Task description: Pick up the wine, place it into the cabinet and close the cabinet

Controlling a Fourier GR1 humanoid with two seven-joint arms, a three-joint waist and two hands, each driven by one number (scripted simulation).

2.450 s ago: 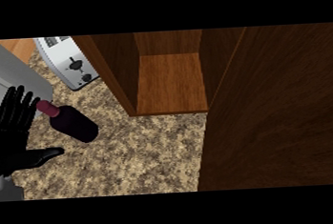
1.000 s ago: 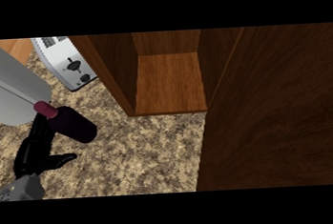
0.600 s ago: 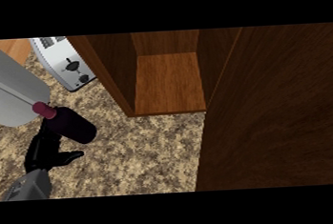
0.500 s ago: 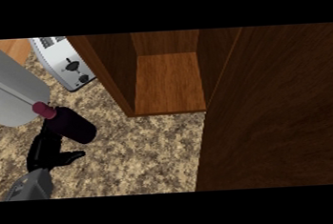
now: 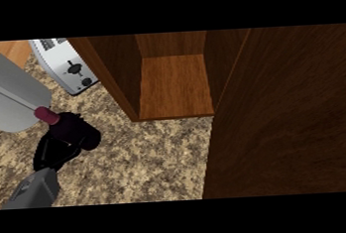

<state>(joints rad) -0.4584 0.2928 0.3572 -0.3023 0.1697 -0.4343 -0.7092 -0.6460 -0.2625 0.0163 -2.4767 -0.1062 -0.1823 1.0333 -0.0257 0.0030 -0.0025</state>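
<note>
Head view, left hand (image 5: 54, 150) curled round dark wine (image 5: 75, 129)

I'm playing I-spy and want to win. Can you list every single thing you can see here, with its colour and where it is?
Wine bottle: one, dark purple with a reddish cap, at the left of the counter, with a hand curled round it.
Toaster: one, silver, upper left on the counter.
Cabinet: one, brown wood, open with a bare shelf, top middle.
Cabinet door: one, dark brown wood, filling the right side.
Counter: one, speckled tan stone, under everything.
Left hand: one, black, lower left, curled round the wine bottle, on a grey forearm.
Right hand: not in the picture.
</note>
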